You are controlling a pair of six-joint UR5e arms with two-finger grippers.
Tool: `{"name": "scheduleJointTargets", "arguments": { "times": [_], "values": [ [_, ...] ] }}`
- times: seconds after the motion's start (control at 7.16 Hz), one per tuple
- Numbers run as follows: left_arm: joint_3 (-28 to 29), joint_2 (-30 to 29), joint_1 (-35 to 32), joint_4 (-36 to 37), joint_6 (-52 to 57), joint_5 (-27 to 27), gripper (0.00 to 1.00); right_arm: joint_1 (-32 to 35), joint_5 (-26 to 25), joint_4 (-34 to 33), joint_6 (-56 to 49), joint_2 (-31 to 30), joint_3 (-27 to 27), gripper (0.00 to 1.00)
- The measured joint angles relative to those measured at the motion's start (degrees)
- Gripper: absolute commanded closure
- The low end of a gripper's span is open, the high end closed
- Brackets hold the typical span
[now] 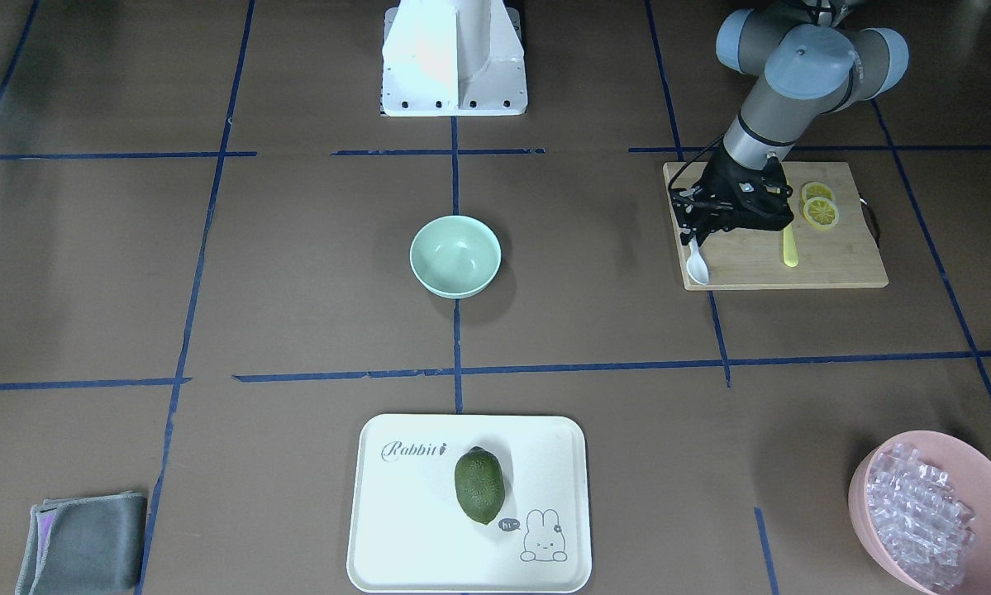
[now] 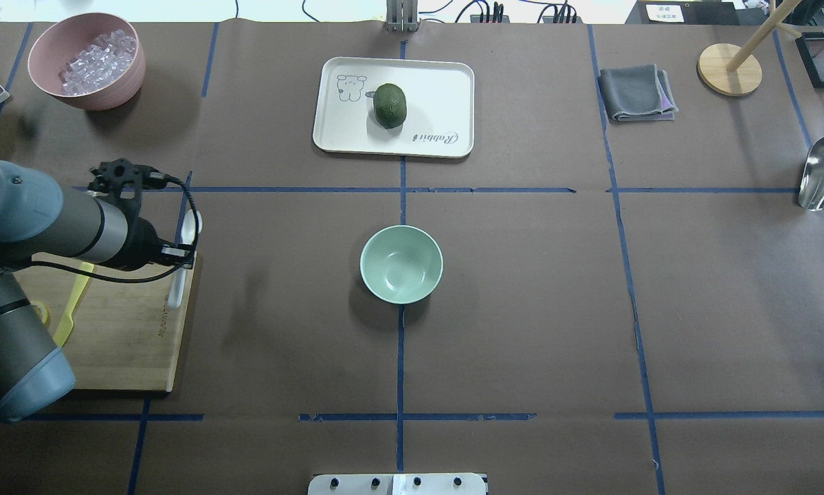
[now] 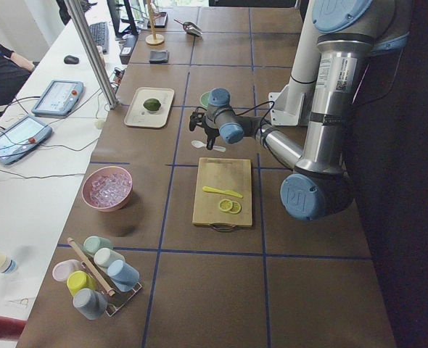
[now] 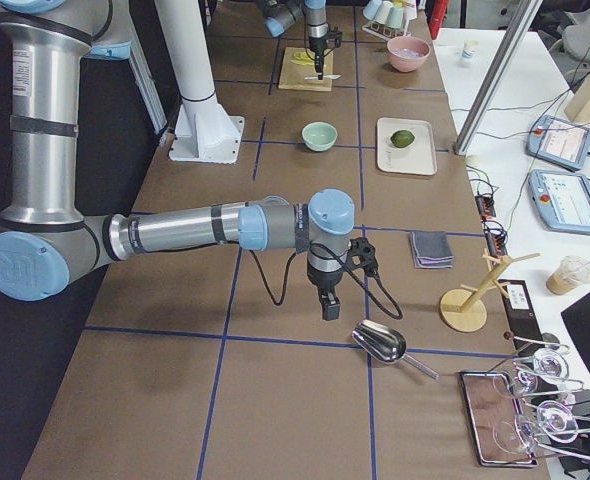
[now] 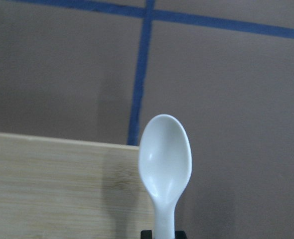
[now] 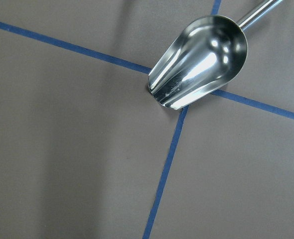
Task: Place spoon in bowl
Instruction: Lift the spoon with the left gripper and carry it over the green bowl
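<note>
1. The brown table (image 1: 297, 289) is marked off in squares with blue tape.
2. The wooden cutting board (image 1: 834, 264) lies on the robot's left side, with a yellow knife (image 1: 790, 248) and lemon slices (image 1: 820, 207) on it.
3. The white tray (image 1: 412, 512) at the far edge carries a green fruit (image 1: 479, 485).
4. The pink bowl (image 1: 863, 496) of clear cubes stands at the far left corner.
5. The mint-green bowl (image 1: 455, 254) stands at the table's middle, well apart from the board, with nothing in it.
6. The left gripper (image 1: 695, 235) is over the board's corner, its fingers clamped on the spoon's handle.
7. The right gripper (image 4: 329, 308) hangs just beside a metal scoop (image 6: 202, 62); its fingers stand wide open.
8. The white spoon (image 1: 697, 266) is raised, and its scoop pokes out past the board's edge.
</note>
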Motion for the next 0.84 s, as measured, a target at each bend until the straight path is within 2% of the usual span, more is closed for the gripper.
{"name": "scheduleJointTargets", "arguments": {
  "times": [0.28, 0.56, 0.84],
  "values": [
    [0.64, -6.5, 1.83, 0.47, 9.79, -1.55, 1.0, 0.0, 0.05, 0.0, 0.0, -0.01, -0.12, 0.0],
    [1.32, -11.67, 4.15, 4.6, 12.32, -4.02, 1.0, 0.0, -0.02, 0.0, -0.05, -0.04, -0.32, 0.0],
    [2.52, -15.04, 6.28, 9.46, 22.55, -3.89, 1.0, 0.0, 0.06, 0.0, -0.03, -0.35, -0.28, 0.0]
  ]
}}
